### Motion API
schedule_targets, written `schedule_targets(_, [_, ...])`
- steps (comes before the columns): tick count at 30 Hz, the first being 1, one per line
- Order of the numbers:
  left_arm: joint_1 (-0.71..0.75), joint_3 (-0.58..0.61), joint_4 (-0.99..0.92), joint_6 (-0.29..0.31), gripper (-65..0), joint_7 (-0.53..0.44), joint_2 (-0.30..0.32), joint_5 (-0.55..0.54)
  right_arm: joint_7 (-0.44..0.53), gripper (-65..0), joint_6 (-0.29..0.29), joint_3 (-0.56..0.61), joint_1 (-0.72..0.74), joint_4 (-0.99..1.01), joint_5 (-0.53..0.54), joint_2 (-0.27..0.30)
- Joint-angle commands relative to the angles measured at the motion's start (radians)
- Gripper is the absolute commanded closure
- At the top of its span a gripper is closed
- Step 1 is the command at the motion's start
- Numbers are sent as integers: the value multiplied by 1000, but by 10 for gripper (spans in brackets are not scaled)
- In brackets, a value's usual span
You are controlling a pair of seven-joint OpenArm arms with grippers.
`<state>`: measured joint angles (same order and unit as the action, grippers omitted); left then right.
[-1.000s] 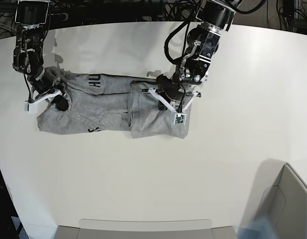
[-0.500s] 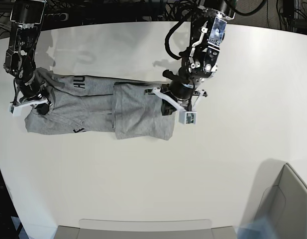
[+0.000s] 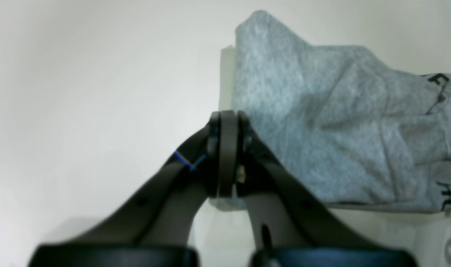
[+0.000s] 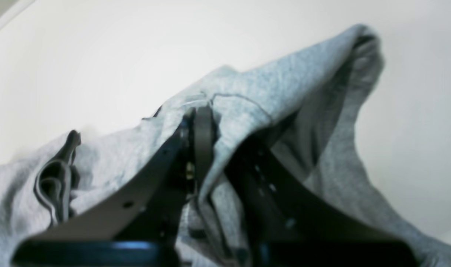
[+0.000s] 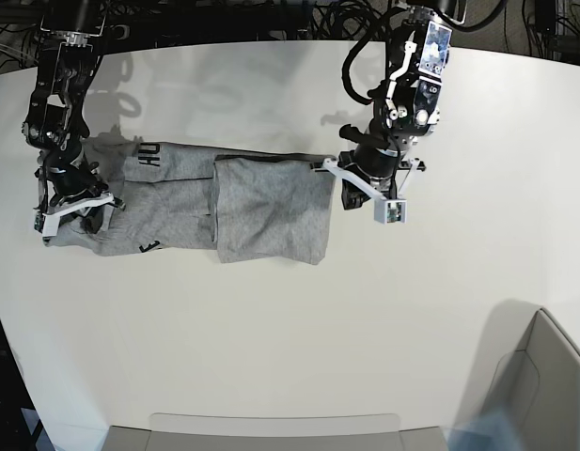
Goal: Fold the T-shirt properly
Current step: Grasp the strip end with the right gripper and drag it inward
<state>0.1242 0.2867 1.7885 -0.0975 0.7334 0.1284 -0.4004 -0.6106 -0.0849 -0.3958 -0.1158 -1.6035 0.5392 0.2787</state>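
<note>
Grey T-shirt lies lengthwise between both arms, folded.

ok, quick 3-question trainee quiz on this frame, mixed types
1. True or false: the left tool is shut and holds nothing.
2. Which tool is gripping the T-shirt? A) left B) right C) both
3. Fill in: in the base view, the folded-over flap lies at the shirt's ____ end, nearest the left arm.

Key: 1 true, it sits closed beside the cloth edge. 2 B, the right tool pinches grey fabric. 3 right.
</note>
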Motion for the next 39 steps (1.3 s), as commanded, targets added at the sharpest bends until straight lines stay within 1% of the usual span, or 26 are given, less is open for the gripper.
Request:
schedule_targets(1, [-8,-2,20,6,0,-15,1,-2,16,0,4,-10,23,-21,2,9])
schedule_targets(6, [-8,-2,18,8,0,-15,1,-2,11,0,4,-19,15,-18,-1,1])
schedule_targets(10, [-8,-2,15,8,0,-15,1,-2,11,0,12,-104,9,4,2,0])
schedule_targets(13, [-8,-1,12,8,0,-15,1,-2,11,0,14,-139,14,65,3,12])
schedule_targets(15, [-10,-1,10,8,0,-15,1,-2,11,0,14,-142,14,114,5,32])
schedule_targets(17, [-11,1,9,8,0,-15,1,-2,11,0,14,-142,15,165,5,40])
schedule_targets(18, [-11,1,9,8,0,-15,1,-2,13,-20,14,-142,17,183,5,41])
schedule_targets(19, [-11,3,9,8,0,-15,1,-2,22,-58,14,-142,21,197,5,41])
schedule_targets(22, [-13,3,-5,8,0,-15,1,-2,94,-226,14,-142,12,213,5,34])
schedule_targets(24, [-14,3,-17,8,0,-15,0,-2,120,-286,14,-142,-8,213,22,40])
schedule_targets(25, [-14,3,-19,8,0,-15,0,-2,125,-290,14,-145,-9,213,45,44])
schedule_targets(29, [-14,3,-19,8,0,-15,0,-2,130,-274,14,-148,-14,219,141,107])
schedule_targets(32, [-14,3,-19,8,0,-15,0,-2,131,-273,14,-168,-37,219,154,135])
schedule_targets(37, [-14,3,-29,8,0,-15,-2,-2,125,-274,14,-185,-61,219,149,146])
schedule_targets(39, [-14,3,-39,8,0,-15,-2,-2,125,-274,14,-185,-66,231,150,172])
